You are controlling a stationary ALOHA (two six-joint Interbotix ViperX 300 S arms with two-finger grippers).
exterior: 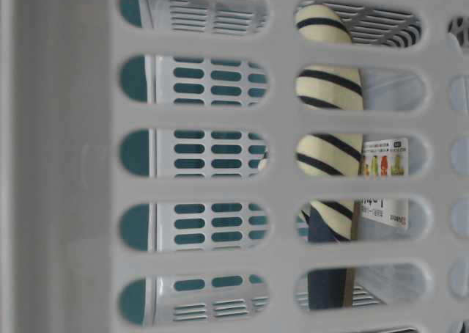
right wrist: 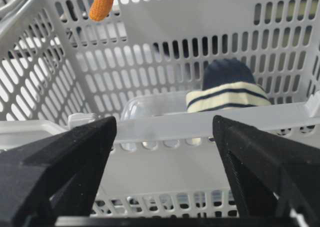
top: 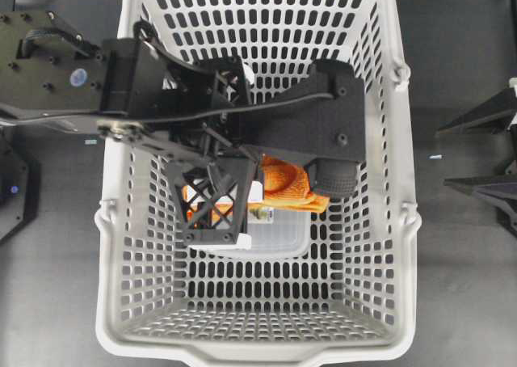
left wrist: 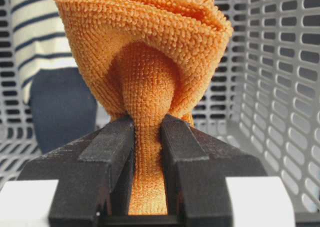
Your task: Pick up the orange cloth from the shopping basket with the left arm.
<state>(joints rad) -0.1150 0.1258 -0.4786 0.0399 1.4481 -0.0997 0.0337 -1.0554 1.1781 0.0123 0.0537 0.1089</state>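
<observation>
The orange cloth (left wrist: 145, 52) is bunched and pinched between my left gripper's (left wrist: 147, 129) black fingers, hanging clear of the basket floor. From overhead the cloth (top: 287, 181) shows beside the lattice gripper (top: 258, 191), inside the light grey shopping basket (top: 404, 221). A tip of the cloth (right wrist: 102, 2) shows high up in the right wrist view. My right gripper (right wrist: 165, 132) is open and empty, outside the basket, facing its rim (right wrist: 200, 124); overhead it sits at the right edge (top: 444, 157).
A navy and cream striped knit hat (right wrist: 227, 87) (left wrist: 45, 62) (exterior: 330, 127) and a clear plastic container (top: 279, 229) with a label lie in the basket. The basket walls (left wrist: 280, 87) stand close around the left gripper.
</observation>
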